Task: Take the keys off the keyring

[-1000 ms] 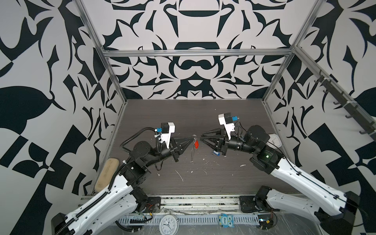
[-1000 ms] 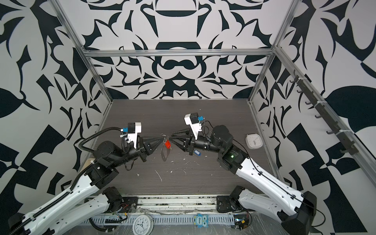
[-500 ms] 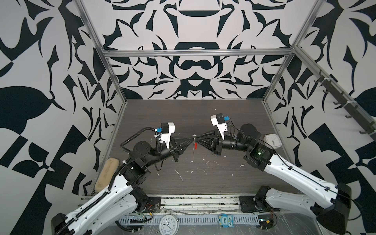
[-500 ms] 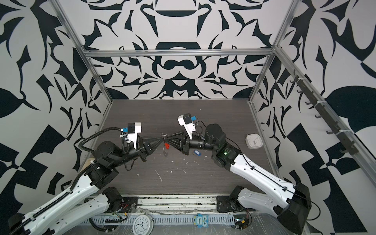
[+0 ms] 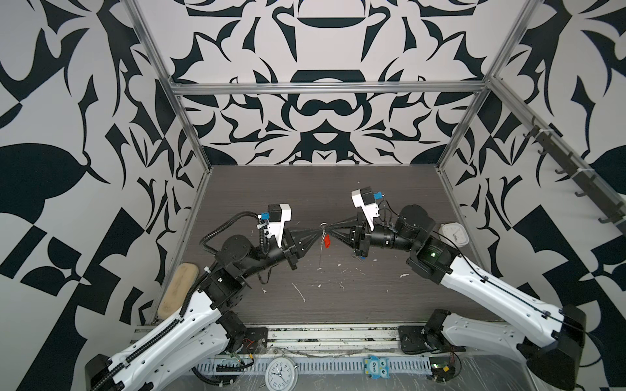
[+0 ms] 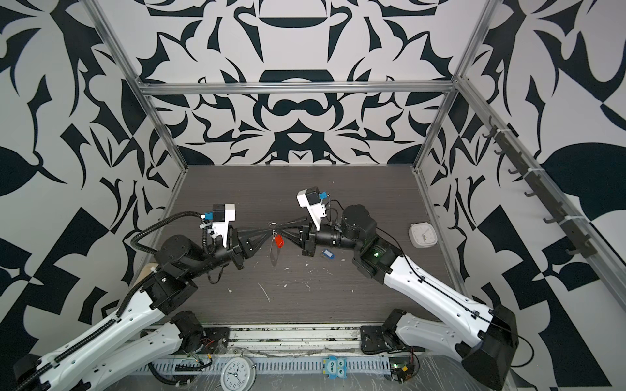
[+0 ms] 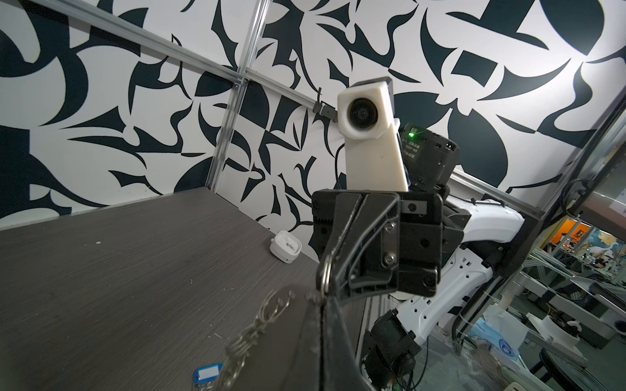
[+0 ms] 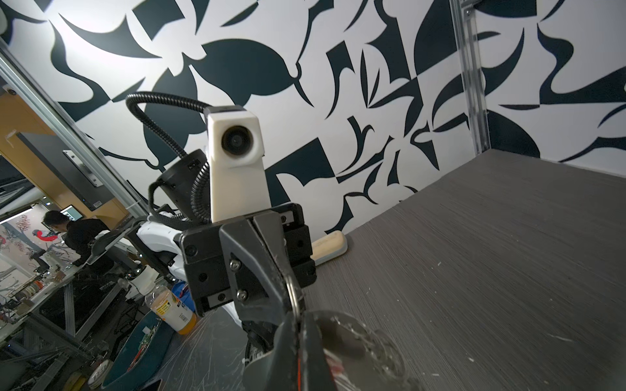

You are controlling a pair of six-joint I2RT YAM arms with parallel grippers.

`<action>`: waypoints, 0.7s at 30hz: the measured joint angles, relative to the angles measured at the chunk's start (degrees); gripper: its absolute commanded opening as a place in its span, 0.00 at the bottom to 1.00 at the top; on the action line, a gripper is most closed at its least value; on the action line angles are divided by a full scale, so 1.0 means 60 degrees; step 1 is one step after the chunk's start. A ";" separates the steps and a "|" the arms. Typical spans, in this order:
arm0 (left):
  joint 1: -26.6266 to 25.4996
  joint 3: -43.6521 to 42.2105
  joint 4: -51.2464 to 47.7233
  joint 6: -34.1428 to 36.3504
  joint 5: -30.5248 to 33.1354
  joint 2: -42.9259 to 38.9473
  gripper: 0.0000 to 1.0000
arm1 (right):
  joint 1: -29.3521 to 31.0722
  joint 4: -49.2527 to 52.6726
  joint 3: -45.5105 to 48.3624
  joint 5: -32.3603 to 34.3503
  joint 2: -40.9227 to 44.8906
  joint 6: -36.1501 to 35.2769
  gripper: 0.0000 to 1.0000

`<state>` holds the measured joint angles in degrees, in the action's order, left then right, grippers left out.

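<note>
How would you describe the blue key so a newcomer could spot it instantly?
On the dark table, look beside the right arm's wrist, between the right hand and the white square clock. The blue key lies flat there. Unlike the red key, which hangs in the air at that hand's tip, it rests alone on the surface and shows a white label window.

Left arm (image 5: 189,315): extended from near left toward centre.
Left gripper (image 5: 316,234): jaws closed, tip pointed right.
Right arm (image 5: 491,284): extended from near right toward centre.
Right gripper (image 5: 333,232): jaws closed, tip pointed left, just beside opposing tip.
</note>
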<state>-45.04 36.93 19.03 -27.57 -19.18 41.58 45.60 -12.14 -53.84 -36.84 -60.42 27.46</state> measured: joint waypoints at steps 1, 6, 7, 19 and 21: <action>-0.0004 0.0004 -0.0113 0.0040 0.0040 -0.0029 0.35 | 0.0007 0.0346 -0.0135 0.0022 -0.0004 -0.0098 0.00; -0.0004 0.0040 -0.1257 0.0270 0.0277 -0.0452 0.44 | 0.0040 0.3235 -0.1767 0.0168 -0.0186 -0.1246 0.00; -0.0004 0.0084 -0.1457 0.0331 0.0266 -0.0488 0.45 | 0.0040 0.3799 -0.2186 0.0164 -0.0310 -0.1523 0.00; 0.0007 0.1220 -0.3388 0.0947 -0.0641 0.0222 0.44 | 0.0233 0.9621 -0.5431 0.0372 -0.2262 -0.4386 0.00; 0.0018 0.1406 -0.3632 0.1067 -0.0776 0.0306 0.41 | 0.0426 1.0284 -0.5657 0.0579 -0.2477 -0.4674 0.00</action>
<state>-44.93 45.36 -2.76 -21.17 -23.83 43.42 48.16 49.56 -87.79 -33.36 -75.29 -0.58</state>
